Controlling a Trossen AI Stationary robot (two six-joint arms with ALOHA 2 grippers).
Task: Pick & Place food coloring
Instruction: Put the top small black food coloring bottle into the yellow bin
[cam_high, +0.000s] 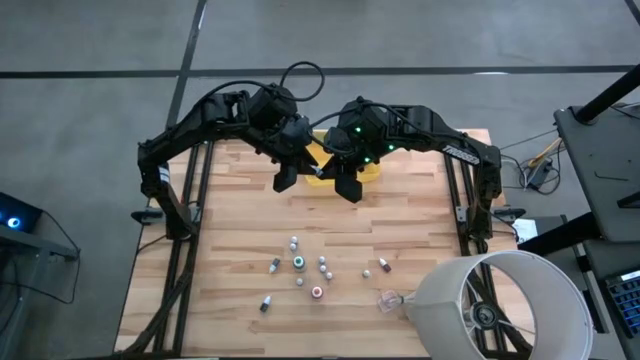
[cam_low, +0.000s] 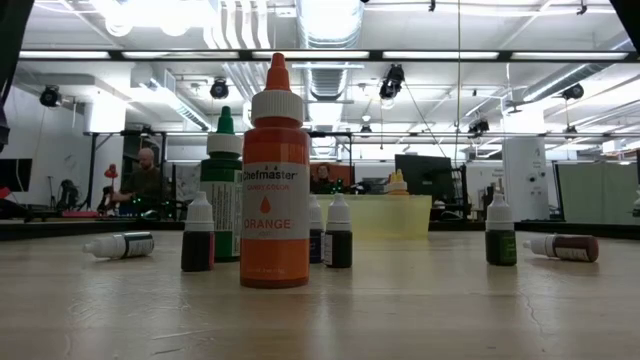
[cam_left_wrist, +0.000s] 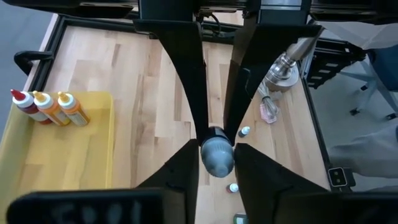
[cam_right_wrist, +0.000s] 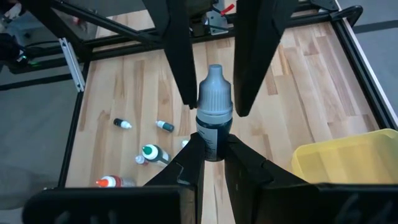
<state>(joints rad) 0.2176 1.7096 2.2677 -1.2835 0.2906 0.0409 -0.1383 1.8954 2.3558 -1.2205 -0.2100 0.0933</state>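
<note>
High over the far middle of the table my two grippers meet tip to tip, with one small food coloring bottle (cam_right_wrist: 214, 118) between them; it has a dark body and a grey cap. My right gripper (cam_right_wrist: 214, 148) is shut on its body. My left gripper (cam_left_wrist: 216, 150) has its fingers against the cap. In the high view the pair hangs beside the yellow tray (cam_high: 372, 170). Several more food coloring bottles (cam_high: 300, 264) stand or lie on the near half of the table. Three bottles (cam_left_wrist: 50, 107) stand in the tray (cam_left_wrist: 93, 162). My left gripper pinches the bottle's grey cap (cam_left_wrist: 216, 163) between its two fingertips (cam_right_wrist: 191, 93). It comes from the table's left side, slanting down, in line with the bottle. The bottle is clear of the table. My right gripper pinches the dark body (cam_right_wrist: 214, 138) near its bottom end between its two fingers. It comes from the table's right side, slanting down. The cap (cam_right_wrist: 215, 93) points away from it toward the left gripper, and the bottle is lifted clear of the table.
A white lampshade (cam_high: 500, 305) stands at the near right corner, with a clear plastic scrap (cam_high: 388, 298) beside it. In the low view a tall orange bottle (cam_low: 275, 180) and a green one (cam_low: 222, 190) stand among small bottles. Bare wood lies between the tray and the bottles.
</note>
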